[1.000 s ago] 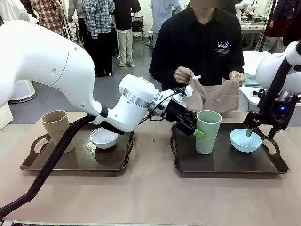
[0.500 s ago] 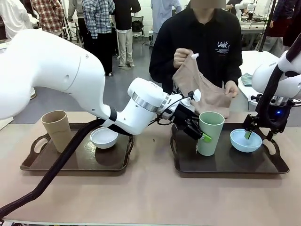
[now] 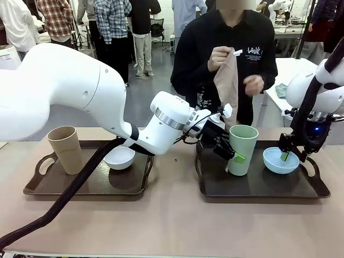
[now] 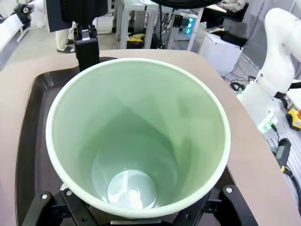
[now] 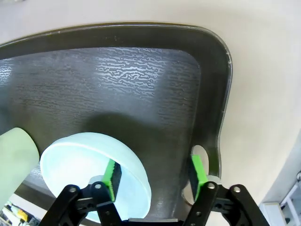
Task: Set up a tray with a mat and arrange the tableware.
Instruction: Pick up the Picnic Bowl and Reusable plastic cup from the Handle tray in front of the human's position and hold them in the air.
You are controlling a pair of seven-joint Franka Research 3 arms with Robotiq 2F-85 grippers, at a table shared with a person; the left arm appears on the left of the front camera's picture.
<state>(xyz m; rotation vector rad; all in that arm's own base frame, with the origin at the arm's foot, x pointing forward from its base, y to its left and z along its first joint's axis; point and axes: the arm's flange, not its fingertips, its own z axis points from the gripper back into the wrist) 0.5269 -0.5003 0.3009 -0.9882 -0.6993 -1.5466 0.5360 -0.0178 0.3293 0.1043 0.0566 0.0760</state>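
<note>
Pale green cup (image 3: 240, 149) in left hand (image 3: 236, 155), grip unclear; right hand (image 5: 155, 170) spread astride blue bowl (image 5: 80, 155) rim; shirt print (image 3: 256, 52) illegible.

This looks like a robotics lab or test hall. Beyond the left tool (image 3: 235, 155) and the person (image 3: 199, 59) across the surface (image 3: 172, 215), other people (image 3: 113, 32) stand on an open grey floor (image 3: 142, 88) near more work tables (image 3: 287, 32). Ahead of that tool in its wrist view are metal racks (image 4: 136, 19) with lit electronics, and loose cables (image 4: 282, 150) and an emergency-stop box (image 4: 295, 117) lie on the floor.
</note>
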